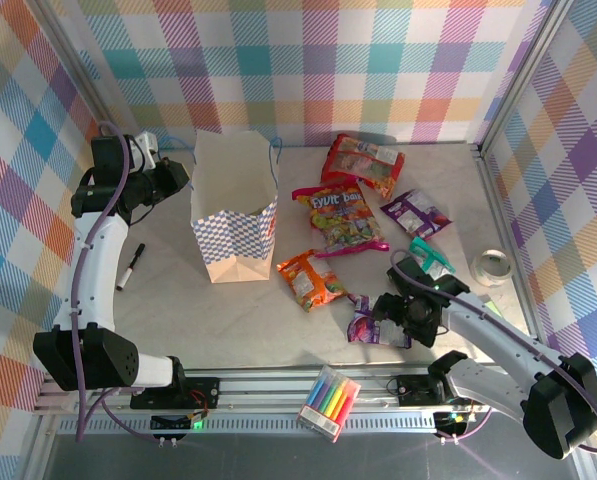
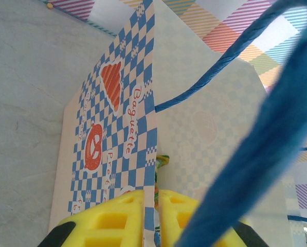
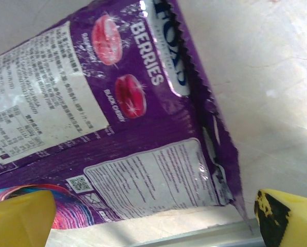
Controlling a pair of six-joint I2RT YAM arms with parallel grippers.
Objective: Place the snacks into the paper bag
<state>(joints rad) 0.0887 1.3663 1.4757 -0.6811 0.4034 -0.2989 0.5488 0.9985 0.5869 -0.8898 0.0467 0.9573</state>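
Observation:
The tan paper bag point(image 1: 234, 228) with its blue-checked band stands open at mid-left. My left gripper point(image 1: 183, 178) is shut on the bag's left wall, and in the left wrist view the yellow fingers point(image 2: 117, 221) pinch the checked paper point(image 2: 117, 139), with a blue cord handle point(image 2: 256, 154) crossing in front. My right gripper point(image 1: 383, 318) hangs open over a purple berries packet point(image 1: 364, 324); that packet point(image 3: 117, 113) lies between the spread fingertips point(image 3: 19, 216). Other snacks lie on the table: red point(image 1: 363, 160), multicolour fruit candy point(image 1: 343, 215), purple point(image 1: 415, 213), teal point(image 1: 430, 257), orange point(image 1: 313, 280).
A black pen point(image 1: 130, 267) lies left of the bag. A clear pack of coloured markers point(image 1: 330, 402) sits on the front rail. A small clear round thing point(image 1: 495, 267) stands by the right wall. Checked walls close in the table on three sides.

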